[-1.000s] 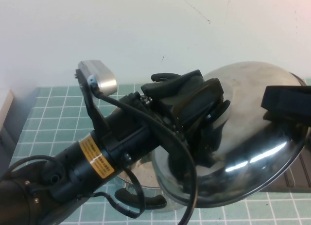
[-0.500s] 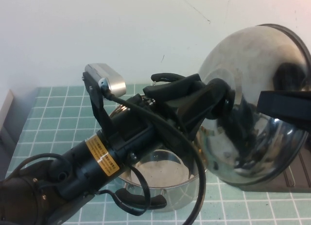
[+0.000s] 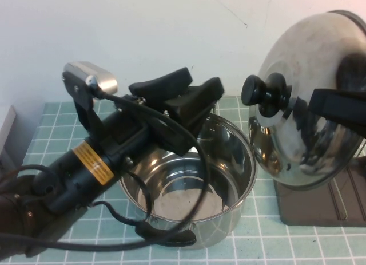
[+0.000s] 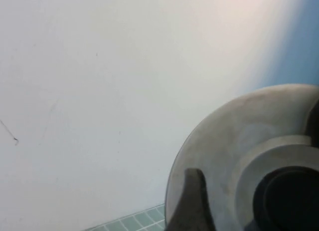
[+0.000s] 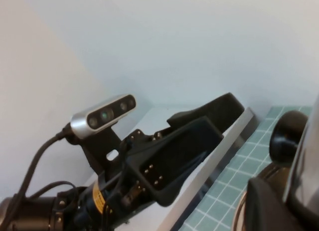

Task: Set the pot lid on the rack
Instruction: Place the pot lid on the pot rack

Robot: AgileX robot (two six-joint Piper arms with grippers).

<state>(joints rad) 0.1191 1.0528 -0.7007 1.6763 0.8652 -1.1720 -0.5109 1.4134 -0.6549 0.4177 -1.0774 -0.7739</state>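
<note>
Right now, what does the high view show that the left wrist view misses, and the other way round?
Only the high view shows the open left hand above the pot, apart from the lid's knob, the rack under the held lid, and the right hand at the lid's far side. The left wrist view adds only bare wall. Both show the pot lid.

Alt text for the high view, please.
The pot lid is held on edge above the rack at right, knob toward the left gripper, which is open and apart from it over the open pot. The right gripper is at the lid's right side.
</note>
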